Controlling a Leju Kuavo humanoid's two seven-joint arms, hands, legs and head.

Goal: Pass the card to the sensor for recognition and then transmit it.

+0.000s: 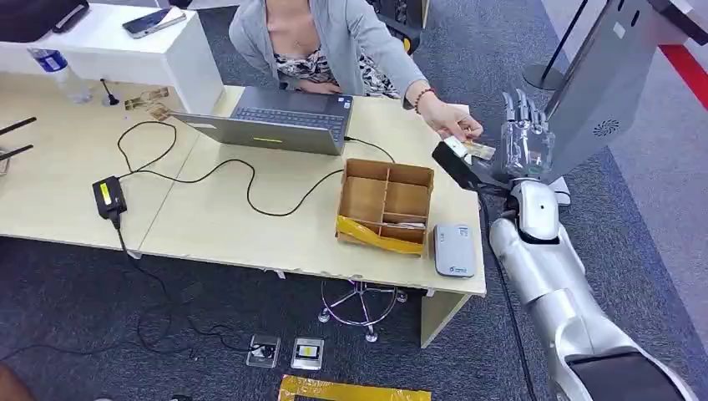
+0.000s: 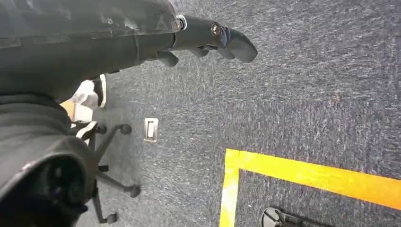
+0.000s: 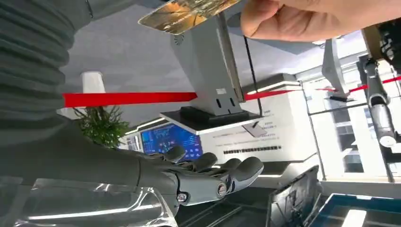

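1. Left hand (image 2: pixel 208 40): hangs over the grey carpet, away from the pale wooden desk (image 1: pixel 209 217). Fingers curled loosely, holding nothing.
2. Grey rectangular card sensor (image 1: pixel 454 250): lies flat on the desk's near right corner, just right of the brown partitioned cardboard box (image 1: pixel 386 205). Nothing rests on it.
3. Glossy gold-patterned card (image 1: pixel 477 150): pinched in the seated person's hand (image 1: pixel 455 124) above the desk's right end, just beside the right hand (image 1: pixel 526 146). They do not touch yet.
4. Right hand: raised, fingers straight and slightly apart, gripping nothing.
5. Progress, judged: early; the card is not yet grasped. Sensing and handover remain.
6. Clearance: the desk's right edge and a grey slanted kiosk panel (image 1: pixel 605 83) flank the right hand; the descent to the sensor looks open.
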